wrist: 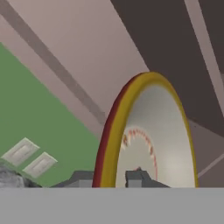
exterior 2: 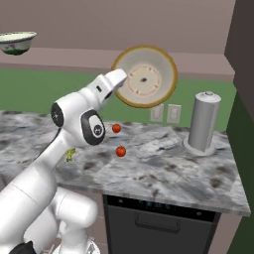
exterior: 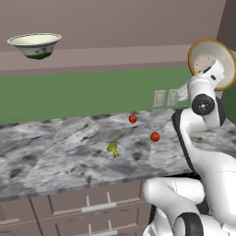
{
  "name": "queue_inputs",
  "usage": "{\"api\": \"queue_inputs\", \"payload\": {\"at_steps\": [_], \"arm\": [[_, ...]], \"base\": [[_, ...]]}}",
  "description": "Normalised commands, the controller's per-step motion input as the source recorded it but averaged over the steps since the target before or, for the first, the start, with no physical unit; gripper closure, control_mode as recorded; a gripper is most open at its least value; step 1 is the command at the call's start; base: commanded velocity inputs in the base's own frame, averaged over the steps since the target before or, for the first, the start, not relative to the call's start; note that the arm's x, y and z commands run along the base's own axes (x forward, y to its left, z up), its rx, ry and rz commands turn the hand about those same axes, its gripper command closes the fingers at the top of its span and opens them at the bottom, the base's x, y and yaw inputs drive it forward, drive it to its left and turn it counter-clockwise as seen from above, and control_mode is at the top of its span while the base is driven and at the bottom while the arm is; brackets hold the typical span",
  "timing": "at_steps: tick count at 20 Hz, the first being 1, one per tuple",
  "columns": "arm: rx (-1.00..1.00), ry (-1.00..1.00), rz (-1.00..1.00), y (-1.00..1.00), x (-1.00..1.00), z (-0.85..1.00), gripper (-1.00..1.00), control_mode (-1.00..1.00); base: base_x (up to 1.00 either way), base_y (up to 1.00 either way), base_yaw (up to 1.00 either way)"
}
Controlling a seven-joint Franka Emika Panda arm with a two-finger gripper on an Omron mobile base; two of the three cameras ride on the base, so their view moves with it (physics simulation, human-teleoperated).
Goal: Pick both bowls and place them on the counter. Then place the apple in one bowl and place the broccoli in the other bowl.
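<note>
My gripper [wrist: 109,179] is shut on the rim of the wide shallow tan bowl [wrist: 166,131], one finger on each side of it. The bowl [exterior 2: 149,79] hangs tilted on edge high above the counter [exterior 2: 163,168], near the back wall. From the left, the gripper [exterior: 214,69] is in front of the bowl [exterior: 207,50]. The deep cream-white bowl [exterior: 35,44] with a green pattern sits upright on the mauve shelf [exterior: 92,57]. The broccoli [exterior: 113,148] lies on the counter [exterior: 55,152]. Two small red round fruits [exterior: 132,119] [exterior: 155,137] lie near it; I cannot tell which is the apple.
A steel cylinder [exterior 2: 202,121] stands on the counter at the right, close to the dark side wall. Two wall outlets [exterior: 159,97] sit on the green backsplash. Drawers [exterior: 92,207] and a dark appliance front [exterior 2: 158,223] are below the counter edge.
</note>
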Motion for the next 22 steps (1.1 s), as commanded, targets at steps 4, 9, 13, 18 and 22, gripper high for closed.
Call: {"api": "queue_inputs", "payload": {"at_steps": [4,9,13,18,22], "arm": [[-0.25,0.05,0.00,0.38,-0.50,-0.42,1.00,-1.00],[-0.15,0.11,0.00,0.07,-0.32,-0.63,1.00,-1.00],[-0.01,0.18,-0.10,0.03,0.01,-0.22,1.00,-1.00],[0.00,0.21,-0.22,0.10,0.09,-0.09,1.00,-1.00],[0.00,0.19,-0.27,0.35,0.20,-0.22,1.00,-1.00]], "base": [[0.00,0.00,0.00],[0.00,0.00,0.00],[0.00,0.00,0.00],[0.00,0.00,0.00],[0.00,0.00,0.00]]}}
